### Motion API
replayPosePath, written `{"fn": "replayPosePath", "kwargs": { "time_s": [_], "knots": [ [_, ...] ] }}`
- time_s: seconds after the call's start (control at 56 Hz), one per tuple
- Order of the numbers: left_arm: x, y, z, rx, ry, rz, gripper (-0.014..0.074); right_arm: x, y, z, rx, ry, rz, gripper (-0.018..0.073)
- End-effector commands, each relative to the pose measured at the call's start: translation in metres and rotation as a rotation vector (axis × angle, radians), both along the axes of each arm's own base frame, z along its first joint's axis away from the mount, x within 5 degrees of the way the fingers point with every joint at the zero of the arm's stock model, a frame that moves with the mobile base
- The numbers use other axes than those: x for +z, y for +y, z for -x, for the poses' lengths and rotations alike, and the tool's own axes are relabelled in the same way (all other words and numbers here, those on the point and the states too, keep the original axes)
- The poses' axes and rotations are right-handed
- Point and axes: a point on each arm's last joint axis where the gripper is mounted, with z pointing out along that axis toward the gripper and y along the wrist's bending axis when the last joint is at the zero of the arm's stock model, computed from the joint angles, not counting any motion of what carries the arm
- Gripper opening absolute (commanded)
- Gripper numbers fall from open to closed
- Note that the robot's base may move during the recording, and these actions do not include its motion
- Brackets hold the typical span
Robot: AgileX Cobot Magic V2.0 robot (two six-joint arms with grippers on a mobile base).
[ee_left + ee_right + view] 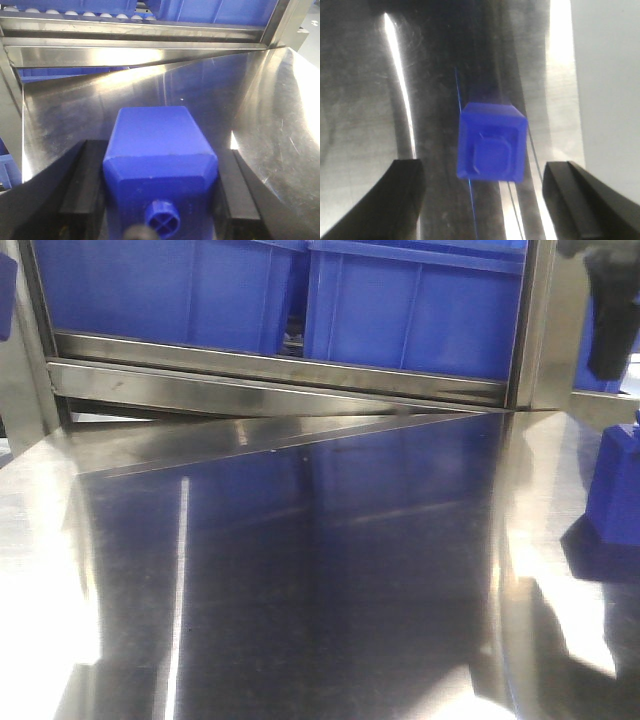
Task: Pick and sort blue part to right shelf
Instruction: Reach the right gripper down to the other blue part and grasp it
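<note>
In the left wrist view a blue part (157, 145), a block with a round cross-slotted peg facing the camera, sits between the black fingers (82, 180). My left gripper (162, 150) is shut on it, high over the steel table. A second blue part (492, 145) stands on the table; it also shows in the front view (612, 485) at the right edge. My right gripper (487, 167) hangs above it, open wide, with a finger on either side and apart from it. In the front view the right gripper (610, 310) shows dark at the top right. The left gripper is out of the front view.
A shiny steel table (300, 570) fills the front view. Behind it runs a steel shelf rail (280, 375) carrying two big blue bins (410, 300). A steel upright post (535, 320) stands at the back right.
</note>
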Motion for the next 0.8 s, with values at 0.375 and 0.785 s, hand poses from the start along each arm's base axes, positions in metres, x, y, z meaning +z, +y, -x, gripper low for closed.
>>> {"fn": "replayPosePath", "kwargs": {
  "time_s": [0.375,0.785],
  "knots": [
    [0.020,-0.004,-0.001,-0.034,-0.116,0.058,0.0284,-0.047,0.003,-0.022,0.008,0.052,0.044,0.0580],
    [0.020,-0.004,-0.001,-0.034,-0.116,0.058,0.0284,-0.036,0.000,-0.020,0.022,-0.008,0.066,0.0207]
  ]
}}
